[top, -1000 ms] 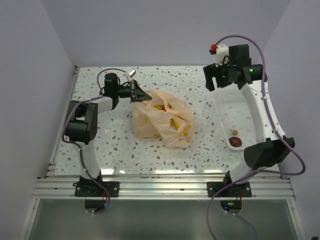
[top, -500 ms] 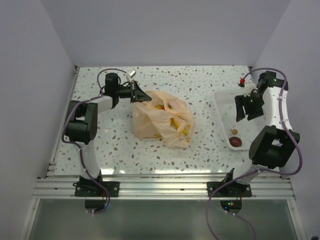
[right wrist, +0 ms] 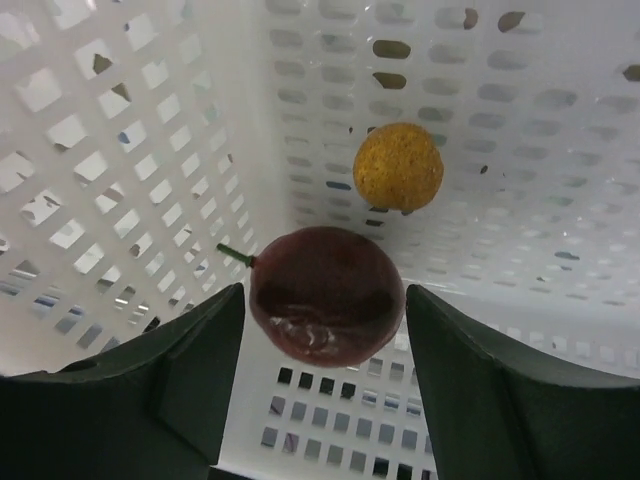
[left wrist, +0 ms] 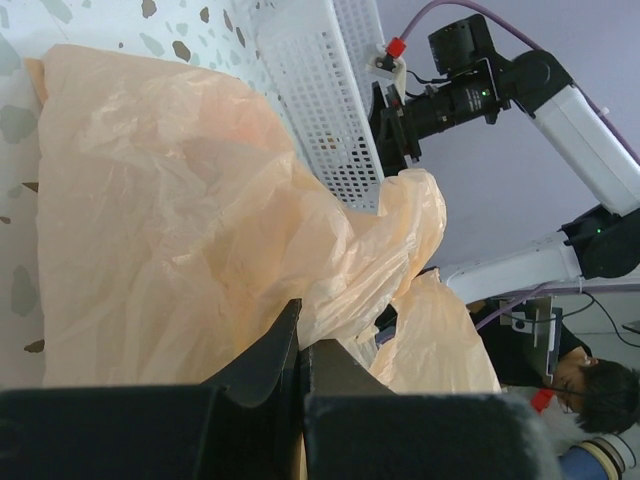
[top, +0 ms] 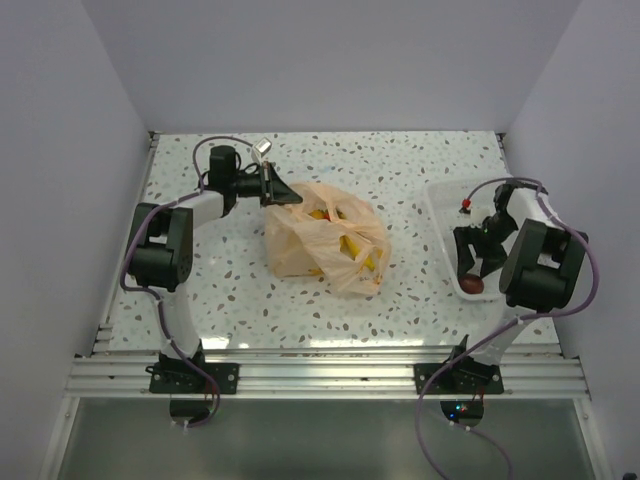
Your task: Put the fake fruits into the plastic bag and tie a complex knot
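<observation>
Right claw (right wrist: 322, 305) has dropped into the tray (right wrist: 140, 140), open astride the plum (right wrist: 325, 285).

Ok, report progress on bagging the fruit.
Done: yellow fruits sit in the plastic bag. In hand: left pincer shut on the bag's rim; right pincer brackets the plum in the tray, grip unclear. Remaining: plum, small orange fruit, then the knot.
</observation>
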Tool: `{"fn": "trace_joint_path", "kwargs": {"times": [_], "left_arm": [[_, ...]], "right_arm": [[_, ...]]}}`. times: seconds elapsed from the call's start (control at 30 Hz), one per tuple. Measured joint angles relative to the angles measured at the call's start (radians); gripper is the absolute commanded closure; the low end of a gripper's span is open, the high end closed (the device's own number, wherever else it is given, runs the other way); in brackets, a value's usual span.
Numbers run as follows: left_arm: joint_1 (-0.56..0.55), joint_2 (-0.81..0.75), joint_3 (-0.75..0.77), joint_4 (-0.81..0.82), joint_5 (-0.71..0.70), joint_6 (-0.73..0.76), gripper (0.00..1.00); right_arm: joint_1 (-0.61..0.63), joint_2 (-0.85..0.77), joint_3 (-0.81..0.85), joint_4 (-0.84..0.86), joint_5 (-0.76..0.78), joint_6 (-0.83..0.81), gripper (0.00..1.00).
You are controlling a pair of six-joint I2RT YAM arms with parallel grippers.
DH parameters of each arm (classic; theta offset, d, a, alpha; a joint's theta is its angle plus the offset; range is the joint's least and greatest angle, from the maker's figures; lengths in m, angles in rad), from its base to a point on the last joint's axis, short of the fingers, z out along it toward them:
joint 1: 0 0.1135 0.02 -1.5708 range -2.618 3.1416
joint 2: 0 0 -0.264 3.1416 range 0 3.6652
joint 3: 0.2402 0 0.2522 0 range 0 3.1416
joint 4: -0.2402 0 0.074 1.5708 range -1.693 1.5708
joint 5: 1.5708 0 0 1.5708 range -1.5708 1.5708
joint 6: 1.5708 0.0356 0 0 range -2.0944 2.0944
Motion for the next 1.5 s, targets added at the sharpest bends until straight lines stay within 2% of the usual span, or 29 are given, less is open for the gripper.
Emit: {"fn": "trace_joint_path", "kwargs": {"times": [0.13,0.3,0.37,0.43,0.47,0.57,0.67,0.83,1.07,1.17,1.3,1.5], "left_arm": [[0.0,0.0,-0.004,-0.001,0.0,0.0,1.0],[0.0,0.0,-0.004,-0.002,0.0,0.0,1.0],[0.0,0.0,-0.004,-0.004,0.0,0.0,1.0],[0.0,0.0,-0.004,-0.008,0.0,0.0,1.0],[0.0,0.0,-0.004,-0.01,0.0,0.0,1.0],[0.0,0.0,-0.003,-0.024,-0.001,0.01,1.0],[0.0,0.0,-0.002,-0.037,-0.001,0.023,1.0],[0.0,0.0,-0.001,-0.045,-0.003,0.027,1.0],[0.0,0.0,-0.001,-0.051,-0.003,0.034,1.0],[0.0,0.0,0.002,-0.059,-0.003,0.042,1.0],[0.0,0.0,0.021,-0.081,-0.004,0.05,1.0],[0.0,0.0,0.057,-0.1,-0.004,0.053,1.0]], "right_arm": [[0.0,0.068,0.0,0.001,0.003,-0.003,0.3],[0.0,0.079,0.0,0.002,0.016,-0.017,0.32],[0.0,0.079,0.0,0.002,0.028,-0.024,0.42],[0.0,0.079,0.0,0.0,0.031,-0.034,0.6],[0.0,0.079,0.0,-0.002,0.032,-0.038,0.65],[0.0,0.079,0.009,-0.013,0.03,-0.045,0.73],[0.0,0.079,0.063,-0.037,0.027,-0.046,0.75],[0.0,0.077,0.257,-0.061,-0.006,-0.043,0.76],[0.019,0.062,0.547,-0.106,-0.172,-0.014,0.75],[0.085,0.034,0.615,-0.075,-0.233,0.029,0.75],[0.307,0.009,0.677,0.031,-0.284,0.109,0.75],[0.645,0.011,0.711,0.198,-0.283,0.192,0.76]]}}
